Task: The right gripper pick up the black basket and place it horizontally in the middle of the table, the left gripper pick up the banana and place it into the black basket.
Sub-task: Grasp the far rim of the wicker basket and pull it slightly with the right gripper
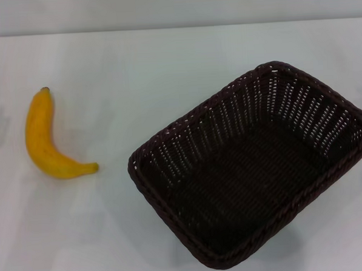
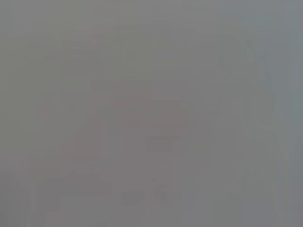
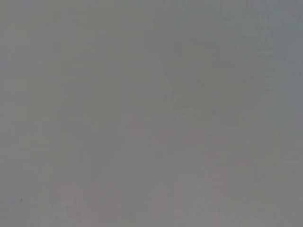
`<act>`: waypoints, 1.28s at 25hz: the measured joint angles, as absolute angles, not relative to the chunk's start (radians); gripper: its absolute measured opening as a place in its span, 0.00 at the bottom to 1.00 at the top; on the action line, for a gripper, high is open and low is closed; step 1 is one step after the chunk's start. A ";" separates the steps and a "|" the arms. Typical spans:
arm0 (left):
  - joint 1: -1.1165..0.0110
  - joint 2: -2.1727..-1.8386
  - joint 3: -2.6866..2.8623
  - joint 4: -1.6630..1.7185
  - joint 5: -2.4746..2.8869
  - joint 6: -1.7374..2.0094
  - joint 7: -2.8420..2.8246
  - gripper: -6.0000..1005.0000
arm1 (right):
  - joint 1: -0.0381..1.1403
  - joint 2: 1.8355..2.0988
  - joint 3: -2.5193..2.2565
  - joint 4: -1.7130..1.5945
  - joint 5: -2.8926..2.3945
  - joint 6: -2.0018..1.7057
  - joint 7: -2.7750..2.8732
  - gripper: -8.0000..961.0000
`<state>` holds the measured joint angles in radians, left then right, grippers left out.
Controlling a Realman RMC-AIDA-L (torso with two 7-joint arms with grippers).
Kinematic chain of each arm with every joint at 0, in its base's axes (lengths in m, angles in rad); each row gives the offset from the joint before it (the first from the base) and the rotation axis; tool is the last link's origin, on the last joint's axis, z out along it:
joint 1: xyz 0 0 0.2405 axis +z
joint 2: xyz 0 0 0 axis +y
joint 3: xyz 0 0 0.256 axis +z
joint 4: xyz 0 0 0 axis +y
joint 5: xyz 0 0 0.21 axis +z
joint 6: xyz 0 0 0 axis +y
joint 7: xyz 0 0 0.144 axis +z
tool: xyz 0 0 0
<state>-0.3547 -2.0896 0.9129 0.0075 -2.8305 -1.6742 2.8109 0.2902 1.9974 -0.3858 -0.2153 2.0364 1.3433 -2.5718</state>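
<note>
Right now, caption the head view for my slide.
Curved yellow banana lies left of skewed, empty dark woven wicker basket on white table.

The white bench (image 1: 165, 63) carries two things, well apart from each other. The banana (image 1: 44, 139) lies flat on the robot's left side, its dark stem tip pointing away from the robot. The black basket (image 1: 169, 136) sits upright on the right, turned at an angle to the bench's edges, nothing inside it.
</note>
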 joint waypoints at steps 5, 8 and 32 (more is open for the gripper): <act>-0.352 -2.092 0.914 0.008 -2.820 -1.679 2.801 0.86 | 0.281 2.001 -0.379 -0.220 2.038 1.350 -2.571 0.91; -0.352 -2.092 0.915 0.008 -2.819 -1.684 2.801 0.86 | 0.277 2.003 -0.366 -0.217 2.043 1.351 -2.576 0.90; -0.338 -2.081 0.907 0.022 -2.830 -1.689 2.800 0.86 | 0.399 1.914 -0.643 -1.174 1.284 1.406 -1.212 0.75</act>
